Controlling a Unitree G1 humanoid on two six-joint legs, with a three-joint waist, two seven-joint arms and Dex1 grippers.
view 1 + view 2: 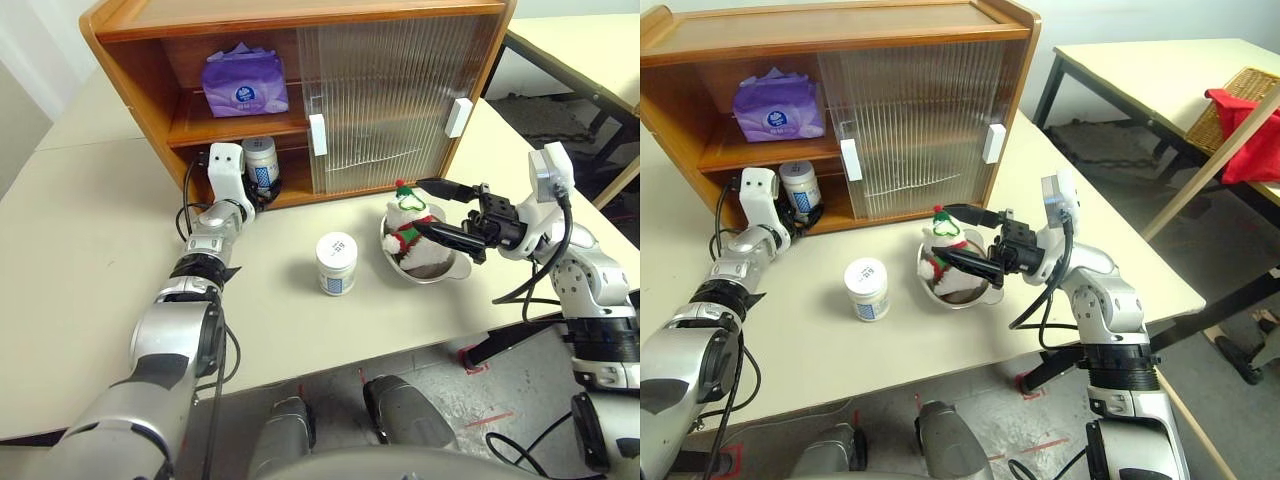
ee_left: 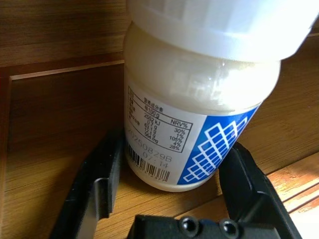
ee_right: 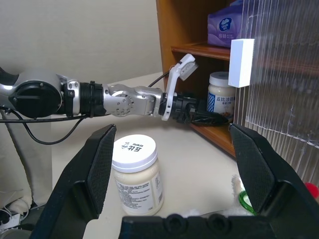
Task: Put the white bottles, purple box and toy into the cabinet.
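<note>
Nearest you, one white bottle (image 1: 336,263) and the toy (image 1: 408,236) in its metal bowl (image 1: 445,268) are waiting on the tabletop (image 1: 90,240) — your right hand (image 1: 447,213) is hovering wide open, empty. Farther, your left hand (image 2: 169,199) is standing open around the second bottle (image 2: 199,94) on the cabinet (image 1: 150,70) floor; purple box (image 1: 244,84) shelved.

A pale table (image 1: 90,250) carries a wooden cabinet (image 1: 300,20), a white bottle (image 1: 336,263) standing upright in front of it, and a shiny metal bowl (image 1: 447,270) just beside that bottle. The cabinet's inner shelf (image 1: 190,128) holds a purple box (image 1: 244,82). Its bottom board (image 2: 60,149) holds another white bottle (image 1: 262,160).
</note>
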